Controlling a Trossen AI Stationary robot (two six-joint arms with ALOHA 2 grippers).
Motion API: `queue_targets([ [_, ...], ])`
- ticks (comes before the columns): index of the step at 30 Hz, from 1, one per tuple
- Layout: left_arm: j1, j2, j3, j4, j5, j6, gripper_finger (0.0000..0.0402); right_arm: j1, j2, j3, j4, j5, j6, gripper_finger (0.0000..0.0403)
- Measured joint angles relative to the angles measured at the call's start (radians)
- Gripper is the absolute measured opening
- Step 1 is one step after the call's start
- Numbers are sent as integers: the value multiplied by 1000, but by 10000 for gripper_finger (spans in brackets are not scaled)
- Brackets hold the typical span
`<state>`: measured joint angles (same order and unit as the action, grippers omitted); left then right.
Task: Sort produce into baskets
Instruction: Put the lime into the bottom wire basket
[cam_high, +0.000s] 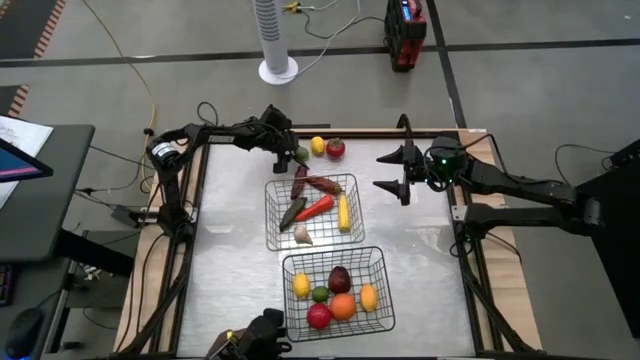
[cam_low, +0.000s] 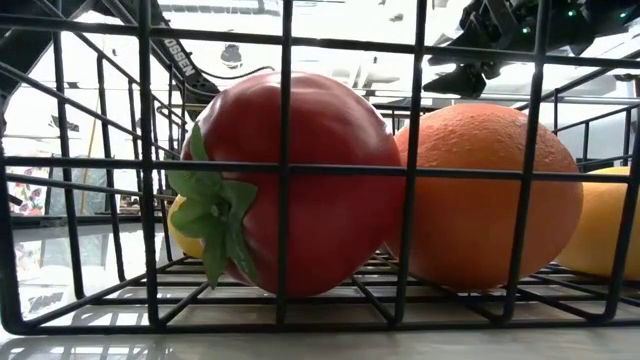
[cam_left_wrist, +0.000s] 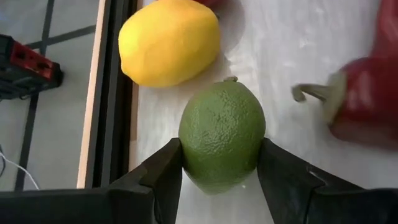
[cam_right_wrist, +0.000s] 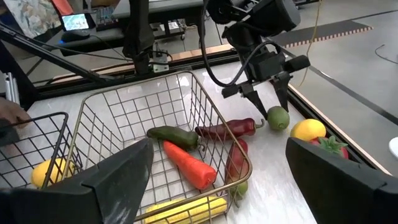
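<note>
A green lime (cam_left_wrist: 222, 134) lies at the table's far side, left of a yellow lemon (cam_high: 318, 146) and a red tomato (cam_high: 335, 149). My left gripper (cam_left_wrist: 221, 155) is shut on the lime and also shows in the right wrist view (cam_right_wrist: 267, 102). The far basket (cam_high: 313, 210) holds peppers, a corn cob and garlic. The near basket (cam_high: 335, 290) holds a lemon, a lime, an orange and red fruit. My right gripper (cam_high: 392, 170) hangs open above the table's far right, with nothing between its fingers. My left gripper pinches the lime's two opposite sides (cam_left_wrist: 186, 146) between its two fingers. The fingers (cam_right_wrist: 256, 98) slant down at it from the table's left side. The lime's stem end points away from the gripper, and its underside seems to rest on the table.
A dark red pepper (cam_right_wrist: 227, 129) lies by the far basket's far rim, close to the lime. The table's wooden far edge (cam_left_wrist: 93, 93) runs just beyond the lemon. In the low view a red fruit (cam_low: 300, 180) and an orange (cam_low: 490, 195) fill the near basket.
</note>
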<state>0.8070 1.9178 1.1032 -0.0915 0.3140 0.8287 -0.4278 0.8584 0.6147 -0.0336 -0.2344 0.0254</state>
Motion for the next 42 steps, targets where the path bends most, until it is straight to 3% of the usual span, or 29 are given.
queue_targets([
  [15, 0, -111, -1, -188, -93, -24, 169, 0, 0, 0, -6, 0, 0, 393],
  [25, -2, -263, -1, -237, -85, -78, 169, 0, 0, 0, -13, 0, 0, 393],
  [37, -50, -409, -1, -298, 88, -203, 169, 0, 0, 0, -17, 0, -5, 393],
  [42, -101, -417, -1, -318, 229, -291, 169, 0, 0, 0, -18, 0, -8, 393],
])
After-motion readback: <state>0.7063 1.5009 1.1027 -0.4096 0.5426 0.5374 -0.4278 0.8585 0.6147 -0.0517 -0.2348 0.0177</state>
